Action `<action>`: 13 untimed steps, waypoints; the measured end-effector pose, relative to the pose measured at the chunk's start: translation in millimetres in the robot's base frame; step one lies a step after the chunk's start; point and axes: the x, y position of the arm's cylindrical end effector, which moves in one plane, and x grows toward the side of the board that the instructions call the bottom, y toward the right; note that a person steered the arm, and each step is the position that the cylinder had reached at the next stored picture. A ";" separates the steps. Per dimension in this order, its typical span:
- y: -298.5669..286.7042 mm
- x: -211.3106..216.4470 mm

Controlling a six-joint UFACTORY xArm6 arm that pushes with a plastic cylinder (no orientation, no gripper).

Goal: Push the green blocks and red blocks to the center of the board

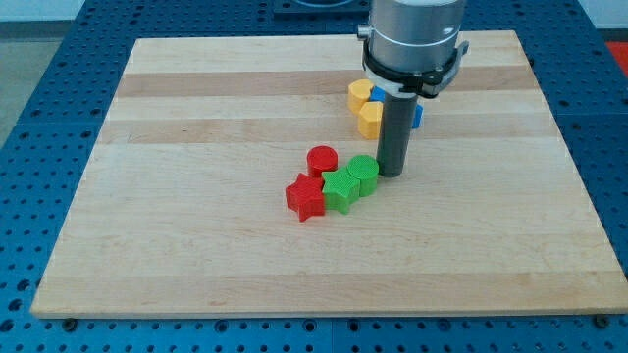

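Observation:
My tip [391, 174] rests on the board just right of the green round block [363, 175], touching or nearly touching it. A green star-shaped block [340, 190] sits against the round one on its lower left. A red round block [322, 161] lies just above-left of the green pair. A red star-shaped block [306, 197] lies left of the green star, touching it. All of these cluster near the board's middle.
Two yellow blocks [366, 106] and blue blocks [417, 115] sit behind the rod, toward the view's upper right, partly hidden by the arm. The wooden board [196, 245] lies on a blue perforated table.

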 end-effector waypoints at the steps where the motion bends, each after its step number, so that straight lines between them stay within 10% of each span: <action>1: 0.0 0.0; 4: -2.5 60.7; 10: -61.7 -22.9; 13: -17.5 73.0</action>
